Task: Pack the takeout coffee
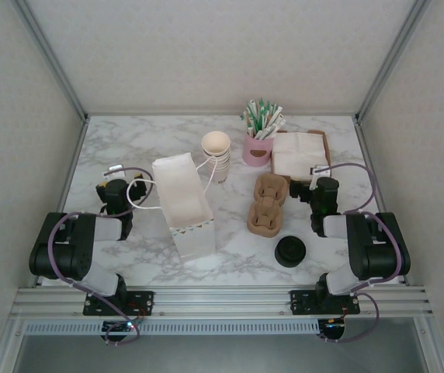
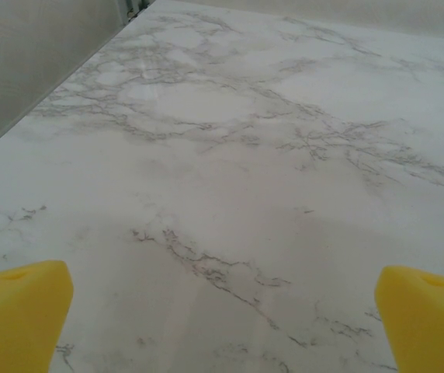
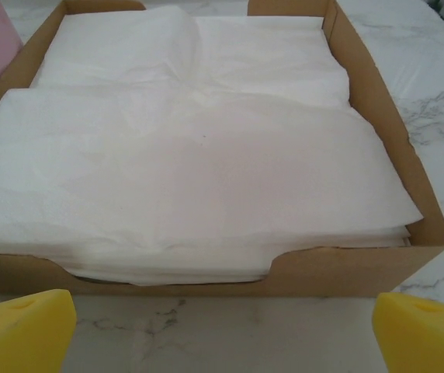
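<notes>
White marble table (image 1: pixel 241 263) w/ pale walls (image 1: pixel 222 47), alu frame (image 1: pixel 222 299); even light.

Glossy marble-look table (image 2: pixel 230 155), matt brown cardboard tray (image 3: pixel 377 101) of white paper napkins (image 3: pixel 191 155), matt white paper bag (image 1: pixel 183 206).

The takeout coffee (image 1: pixel 289 251) looks like a small round black thing from above. Its black lid is on top and hides the cup under it. It stands up straight, all by itself, near the brown cup carrier (image 1: pixel 267 203), on the side closer to the arms.
</notes>
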Available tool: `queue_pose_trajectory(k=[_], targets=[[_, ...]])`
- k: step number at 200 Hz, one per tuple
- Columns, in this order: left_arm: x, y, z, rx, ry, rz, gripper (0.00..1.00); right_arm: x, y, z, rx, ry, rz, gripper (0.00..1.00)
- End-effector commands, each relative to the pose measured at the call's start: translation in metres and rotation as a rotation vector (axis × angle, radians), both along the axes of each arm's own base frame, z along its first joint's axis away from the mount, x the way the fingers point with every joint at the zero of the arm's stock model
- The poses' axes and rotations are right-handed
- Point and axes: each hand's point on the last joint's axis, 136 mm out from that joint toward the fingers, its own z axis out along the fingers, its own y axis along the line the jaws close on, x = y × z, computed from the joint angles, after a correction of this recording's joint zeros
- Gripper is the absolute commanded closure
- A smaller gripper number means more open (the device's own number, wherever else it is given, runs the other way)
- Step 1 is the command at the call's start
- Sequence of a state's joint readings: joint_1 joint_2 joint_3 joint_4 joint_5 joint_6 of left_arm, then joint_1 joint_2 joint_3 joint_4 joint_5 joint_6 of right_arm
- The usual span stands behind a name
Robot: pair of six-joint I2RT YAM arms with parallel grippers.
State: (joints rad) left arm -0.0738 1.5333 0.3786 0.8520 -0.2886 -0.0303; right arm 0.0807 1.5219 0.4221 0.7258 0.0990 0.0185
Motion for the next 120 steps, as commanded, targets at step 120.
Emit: queue_pose_trajectory(k=[120], targets=[[-0.079,0.026,0.127,-0.32,-0.029,0.285,0.0,-0.092,-0.059,0.142,0.297,-0.025,-0.488,0.01]])
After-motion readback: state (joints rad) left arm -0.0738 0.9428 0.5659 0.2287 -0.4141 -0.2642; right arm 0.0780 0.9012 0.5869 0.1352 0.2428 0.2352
